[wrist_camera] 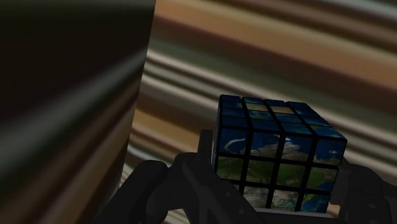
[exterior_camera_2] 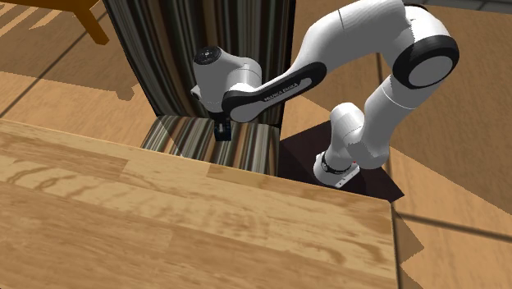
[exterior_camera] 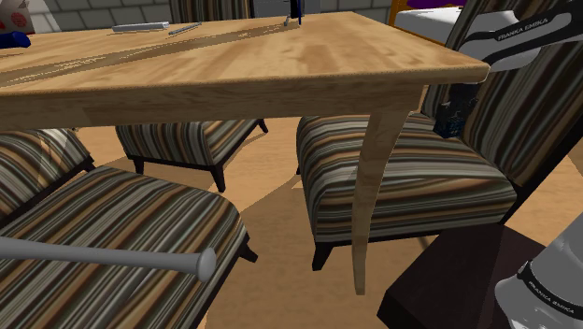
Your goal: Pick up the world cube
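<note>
The world cube (wrist_camera: pixel 277 156) is a 4x4 puzzle cube printed with blue sea and green-brown land. It sits clasped between my two black fingers (wrist_camera: pixel 191 184), close under the wrist camera, with striped chair fabric behind it. In the shoulder view my gripper (exterior_camera: pixel 454 107) hangs past the table's corner, in front of a striped chair back, and the cube (exterior_camera: pixel 452 116) shows as a small dark bluish block in it. In the second exterior view the gripper (exterior_camera_2: pixel 221 131) hovers above the striped chair seat (exterior_camera_2: pixel 185 135), shut on the cube.
A wooden table (exterior_camera: pixel 280 65) with a curved leg (exterior_camera: pixel 374 187) stands close to the gripper. Striped chairs (exterior_camera: pixel 411 178) surround it. A grey rod (exterior_camera: pixel 112 257) lies over the near chair. Small flat items (exterior_camera: pixel 140 27) rest on the tabletop. The dark stand (exterior_camera: pixel 458 280) is at lower right.
</note>
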